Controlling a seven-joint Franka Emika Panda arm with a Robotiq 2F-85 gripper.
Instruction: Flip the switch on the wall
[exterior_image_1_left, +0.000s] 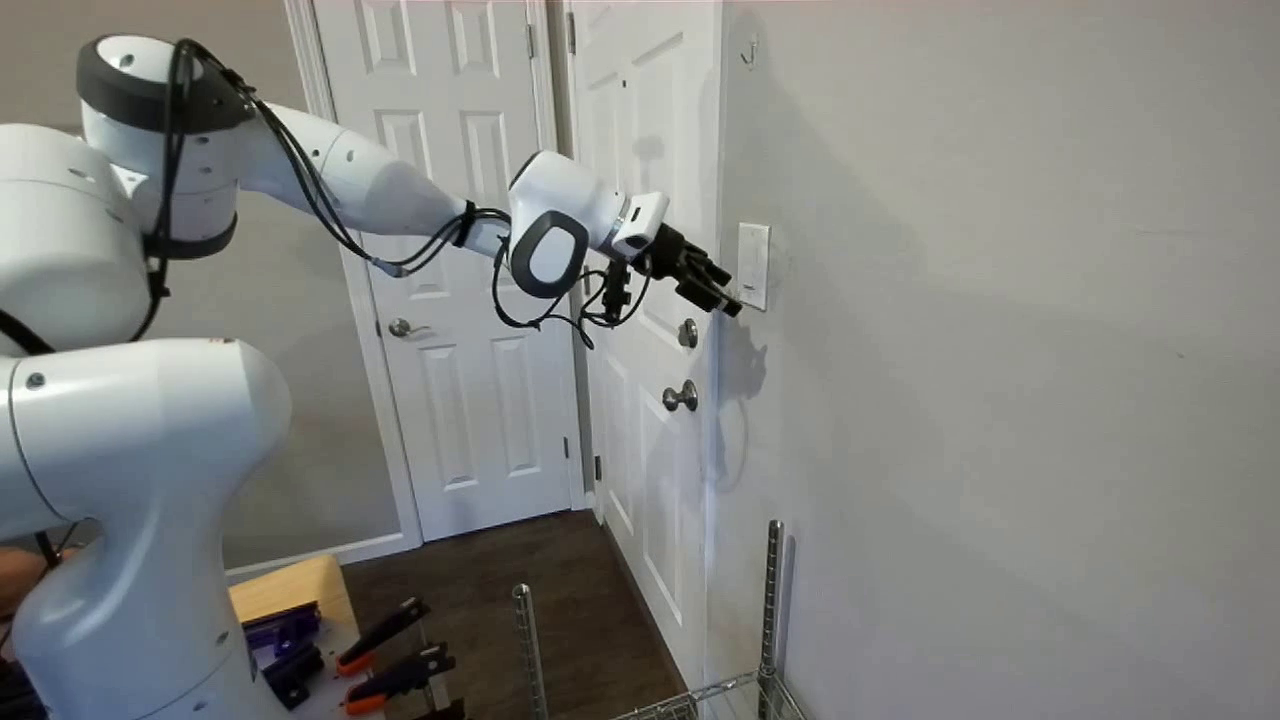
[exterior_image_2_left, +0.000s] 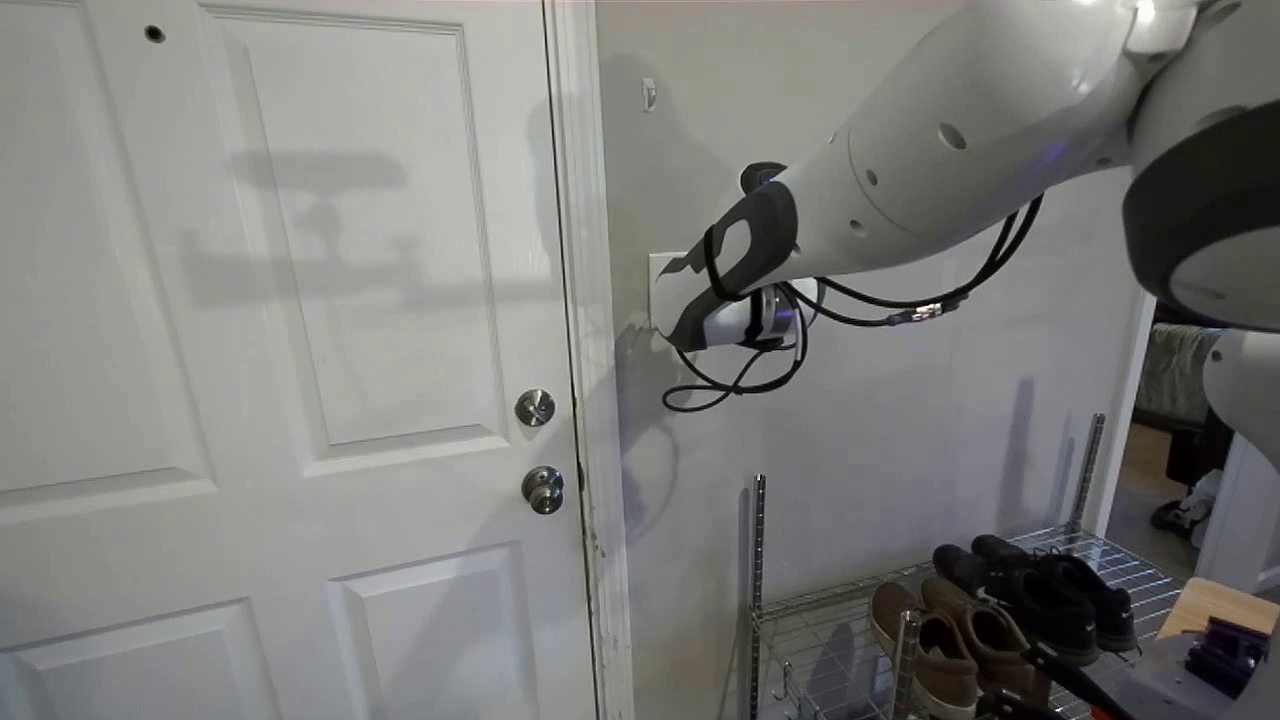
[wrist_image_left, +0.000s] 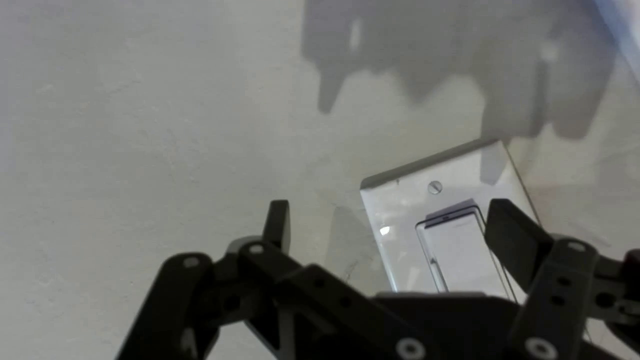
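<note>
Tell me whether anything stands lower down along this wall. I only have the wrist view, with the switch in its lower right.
Observer: Yes, both exterior views show a wire rack by the wall, lower than the gripper.
Operator: Anything on it?
Observer: Yes, in an exterior view, brown shoes and black shoes rest on it.
Operator: And higher up?
Observer: There's a small hook above the switch, seen in both exterior views.

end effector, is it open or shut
Open: in the wrist view, the end effector has its fingers wide apart, wall and part of the switch showing between.
</note>
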